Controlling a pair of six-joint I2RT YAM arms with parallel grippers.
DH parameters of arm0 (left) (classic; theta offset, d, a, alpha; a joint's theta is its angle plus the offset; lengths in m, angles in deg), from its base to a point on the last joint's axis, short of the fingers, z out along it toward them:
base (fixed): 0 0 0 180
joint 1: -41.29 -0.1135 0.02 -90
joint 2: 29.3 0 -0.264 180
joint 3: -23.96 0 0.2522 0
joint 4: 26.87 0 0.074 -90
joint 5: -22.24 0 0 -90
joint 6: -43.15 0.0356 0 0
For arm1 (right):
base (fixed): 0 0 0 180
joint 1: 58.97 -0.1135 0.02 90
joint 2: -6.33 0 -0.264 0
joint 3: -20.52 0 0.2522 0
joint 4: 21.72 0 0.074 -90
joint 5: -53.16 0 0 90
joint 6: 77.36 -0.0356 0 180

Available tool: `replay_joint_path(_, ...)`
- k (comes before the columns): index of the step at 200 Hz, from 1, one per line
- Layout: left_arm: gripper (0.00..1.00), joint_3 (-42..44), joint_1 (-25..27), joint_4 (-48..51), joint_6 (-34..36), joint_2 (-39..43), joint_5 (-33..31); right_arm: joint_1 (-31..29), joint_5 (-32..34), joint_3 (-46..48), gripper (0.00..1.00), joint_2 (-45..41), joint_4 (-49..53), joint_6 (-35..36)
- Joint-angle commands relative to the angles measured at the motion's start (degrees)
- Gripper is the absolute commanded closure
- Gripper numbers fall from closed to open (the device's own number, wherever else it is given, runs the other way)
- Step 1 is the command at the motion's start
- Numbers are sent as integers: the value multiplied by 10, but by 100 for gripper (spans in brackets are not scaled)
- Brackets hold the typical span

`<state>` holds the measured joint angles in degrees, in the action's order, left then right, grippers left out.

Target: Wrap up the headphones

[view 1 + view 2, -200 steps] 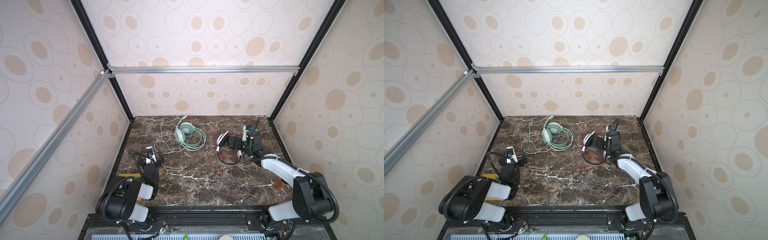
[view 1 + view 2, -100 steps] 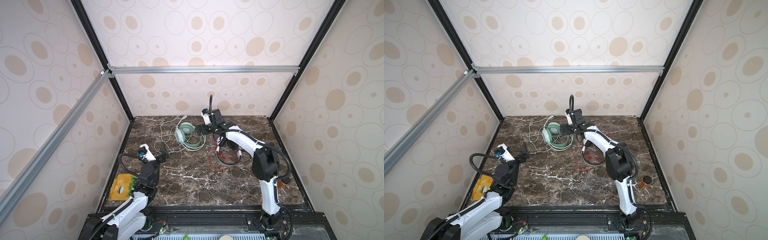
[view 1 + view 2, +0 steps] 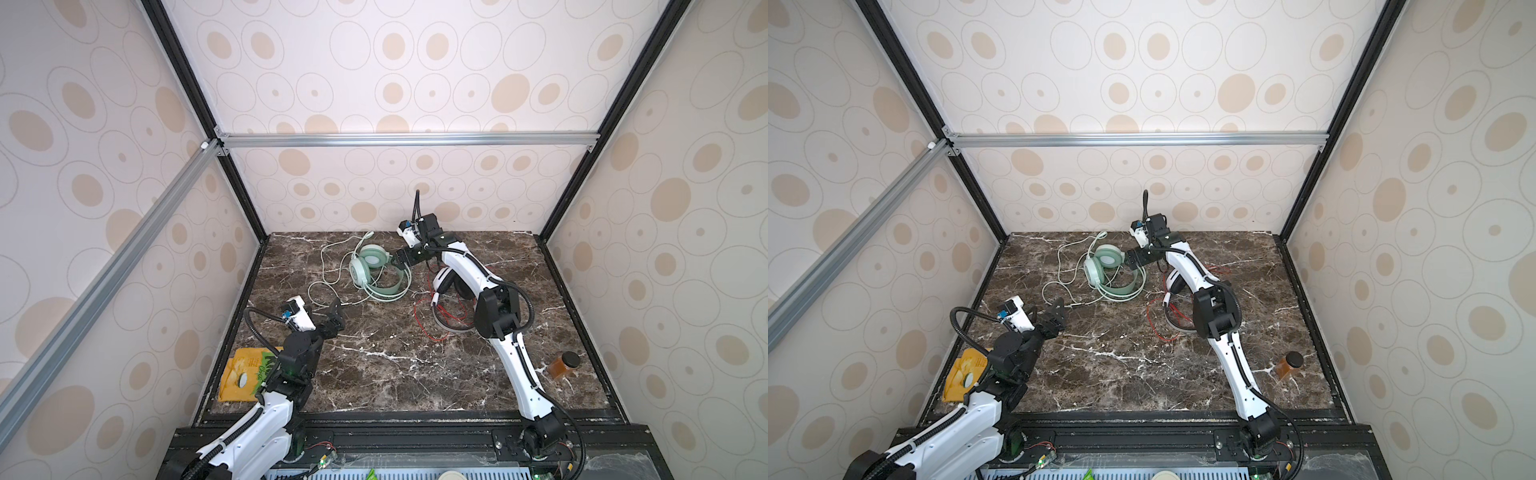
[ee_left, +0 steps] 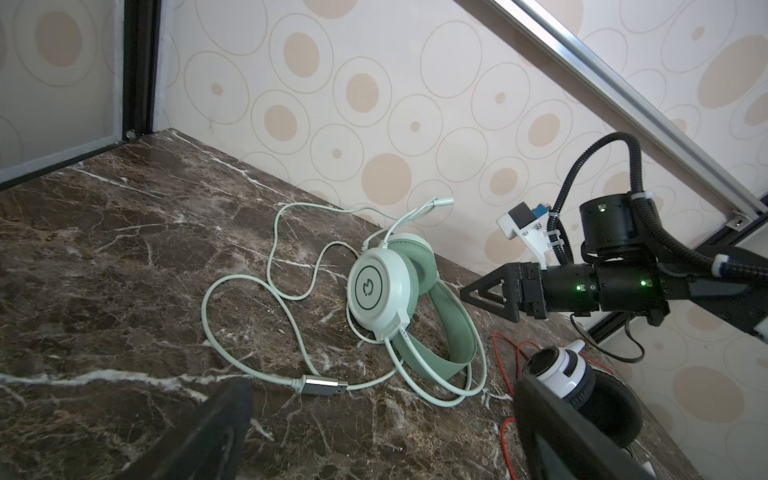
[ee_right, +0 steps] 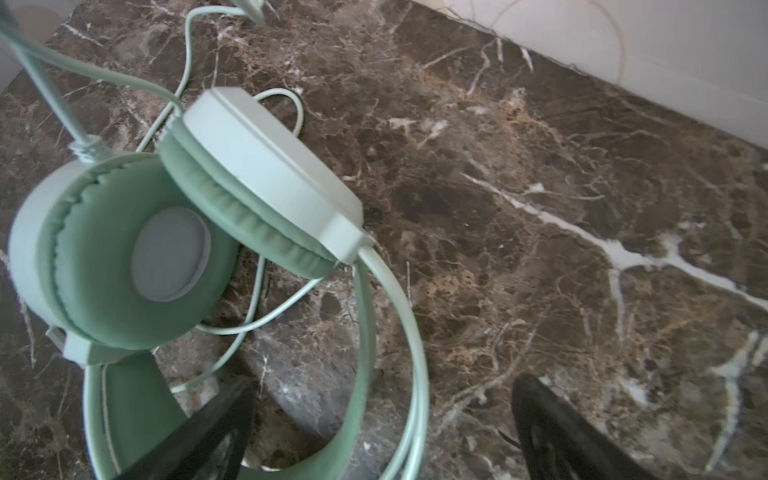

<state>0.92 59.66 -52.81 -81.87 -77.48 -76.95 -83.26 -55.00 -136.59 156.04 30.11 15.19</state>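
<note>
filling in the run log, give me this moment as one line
left gripper: open, empty | right gripper: open, over green headphones | green cord: unwrapped | white headphones: not held, red cord loose

Mint green headphones (image 3: 360,272) lay on a dark counter (image 3: 374,374).
The right claw (image 3: 400,260) hung just beside their earcups.

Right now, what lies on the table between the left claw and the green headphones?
Between the left gripper and the mint green headphones lie loops of pale green cord and its silver plug, best seen in the left wrist view.
</note>
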Motion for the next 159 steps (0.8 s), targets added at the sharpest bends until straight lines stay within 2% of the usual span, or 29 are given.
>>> replay_joint_path(1,2,-13,-3,19,-7,9,8,-6,-29,-13,1,13,-5,-19)
replay_joint_path(31,2,-13,-3,24,-11,8,7,-5,-74,14,5,13,-23,-59)
replay_joint_path(42,2,-14,-3,27,-12,7,7,-6,-99,37,9,6,-38,-75)
replay_joint_path(65,2,-16,-3,33,-13,9,11,-9,-134,110,29,-25,-86,-104)
replay_joint_path(95,2,-8,-3,33,-29,15,13,-16,-144,237,52,-84,-154,-129)
replay_joint_path(133,2,0,-3,50,-45,37,23,-37,-140,402,55,-189,-244,-177)
replay_joint_path(149,2,4,-3,63,-47,54,23,-52,-125,481,52,-240,-286,-242)
replay_joint_path(159,2,7,-3,69,-49,62,22,-64,-124,539,51,-272,-330,-308)
